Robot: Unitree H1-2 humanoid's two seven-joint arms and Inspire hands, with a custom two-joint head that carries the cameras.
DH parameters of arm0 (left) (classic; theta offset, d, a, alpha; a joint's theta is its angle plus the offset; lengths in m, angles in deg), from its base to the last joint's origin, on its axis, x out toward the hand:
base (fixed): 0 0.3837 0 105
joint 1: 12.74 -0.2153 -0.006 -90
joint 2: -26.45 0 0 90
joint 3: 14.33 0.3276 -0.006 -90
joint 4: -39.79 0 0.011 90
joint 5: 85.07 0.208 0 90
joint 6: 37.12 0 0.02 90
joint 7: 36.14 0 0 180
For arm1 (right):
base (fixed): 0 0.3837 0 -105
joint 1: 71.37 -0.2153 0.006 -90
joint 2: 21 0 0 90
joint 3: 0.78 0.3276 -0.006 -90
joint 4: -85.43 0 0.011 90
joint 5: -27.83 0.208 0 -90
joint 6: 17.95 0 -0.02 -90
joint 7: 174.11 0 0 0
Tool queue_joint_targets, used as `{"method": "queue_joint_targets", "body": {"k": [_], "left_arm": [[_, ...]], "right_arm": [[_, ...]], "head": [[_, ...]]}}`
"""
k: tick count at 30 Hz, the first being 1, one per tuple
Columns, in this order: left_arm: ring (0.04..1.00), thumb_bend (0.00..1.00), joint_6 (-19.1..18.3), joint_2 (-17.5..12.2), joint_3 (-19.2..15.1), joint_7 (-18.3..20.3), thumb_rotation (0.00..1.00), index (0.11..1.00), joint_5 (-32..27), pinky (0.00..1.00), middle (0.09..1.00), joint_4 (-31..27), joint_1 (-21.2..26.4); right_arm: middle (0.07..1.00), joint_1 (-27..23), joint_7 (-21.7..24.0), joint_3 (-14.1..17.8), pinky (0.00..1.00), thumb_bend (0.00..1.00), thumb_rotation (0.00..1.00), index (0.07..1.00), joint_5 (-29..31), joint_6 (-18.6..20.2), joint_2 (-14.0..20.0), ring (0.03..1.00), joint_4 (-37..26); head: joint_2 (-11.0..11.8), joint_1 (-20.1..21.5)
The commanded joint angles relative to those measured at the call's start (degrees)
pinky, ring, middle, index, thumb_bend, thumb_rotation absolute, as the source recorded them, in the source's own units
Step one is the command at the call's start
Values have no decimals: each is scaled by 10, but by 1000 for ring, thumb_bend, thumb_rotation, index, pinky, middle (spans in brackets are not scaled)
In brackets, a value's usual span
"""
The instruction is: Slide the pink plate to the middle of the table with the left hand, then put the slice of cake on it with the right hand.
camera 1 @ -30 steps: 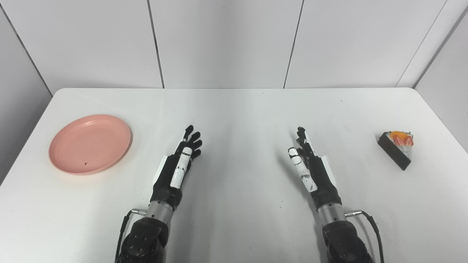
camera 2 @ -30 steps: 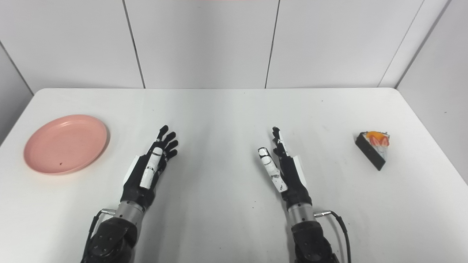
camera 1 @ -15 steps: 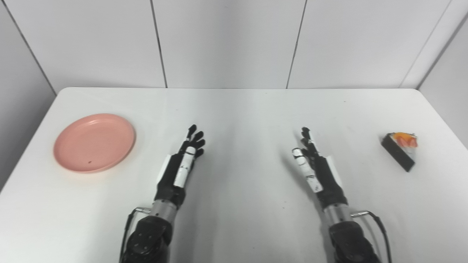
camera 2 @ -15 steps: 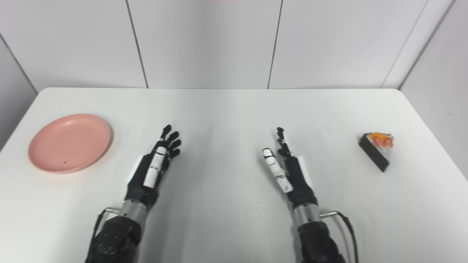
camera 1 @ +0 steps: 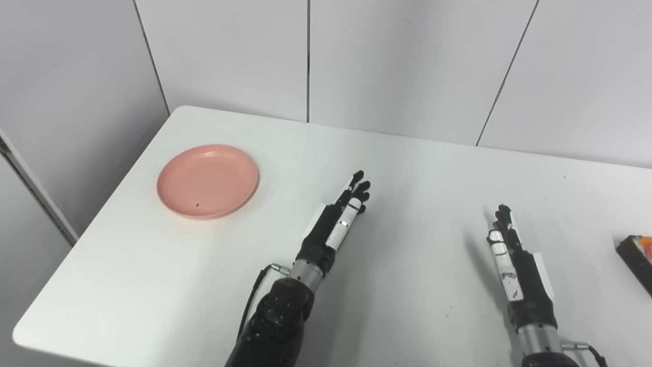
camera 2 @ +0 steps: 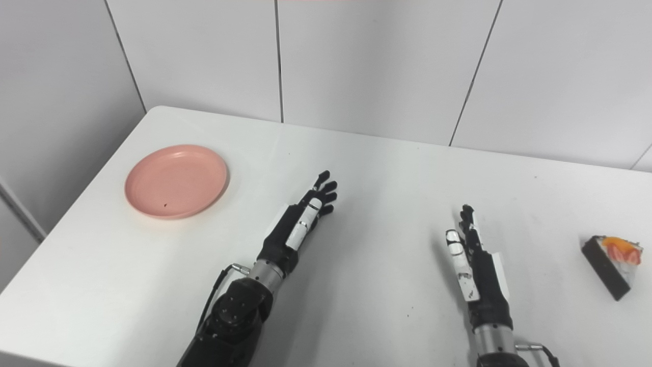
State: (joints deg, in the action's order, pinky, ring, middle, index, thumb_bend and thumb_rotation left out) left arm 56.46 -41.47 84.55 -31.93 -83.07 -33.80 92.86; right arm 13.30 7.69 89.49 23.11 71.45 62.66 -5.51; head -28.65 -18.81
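The pink plate (camera 1: pixel 208 181) lies empty near the table's left edge, with a small dark speck on it. A dark wedge of cake (camera 2: pixel 610 264) topped with cream and fruit stands at the far right; the left eye view shows only its corner (camera 1: pixel 636 254). My left hand (camera 1: pixel 337 224) rests open above the table's middle, fingers stretched forward, well right of the plate. My right hand (camera 2: pixel 474 257) is open too, held edge-on with the thumb up, some way left of the cake. Neither hand touches anything.
The white table (camera 1: pixel 417 168) ends at a rounded left edge and near corner (camera 1: pixel 30 331). White wall panels (camera 1: pixel 397 61) stand behind the table and along its left side.
The whole picture has shifted: the camera has turned to the left, so the plate sits nearer the centre and the cake at the right border. Both hands stay open about where they were.
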Motion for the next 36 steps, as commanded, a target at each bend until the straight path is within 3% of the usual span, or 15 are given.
{"method": "queue_joint_targets", "body": {"k": [1,19,25,36], "left_arm": [[951,330,6,10,9,6,1000,969,-1,934,964,37,-19],[944,352,46,5,4,-7,1000,969,14,927,961,62,-1],[942,362,35,14,-11,-15,1000,961,7,926,958,29,6],[959,409,-1,28,-44,-31,1000,963,-27,955,961,-79,36]], "right_arm": [[1000,-13,2,7,1000,155,1000,1000,6,-15,7,1000,-6],[1000,-16,8,11,1000,196,1000,1000,18,-18,10,1000,5],[1000,-21,10,13,1000,179,1000,1000,19,-35,17,1000,25],[1000,-27,11,20,998,272,1000,1000,20,-46,24,993,50]], "head": [[-1,-1],[6,-20],[10,-25],[16,-40]]}}
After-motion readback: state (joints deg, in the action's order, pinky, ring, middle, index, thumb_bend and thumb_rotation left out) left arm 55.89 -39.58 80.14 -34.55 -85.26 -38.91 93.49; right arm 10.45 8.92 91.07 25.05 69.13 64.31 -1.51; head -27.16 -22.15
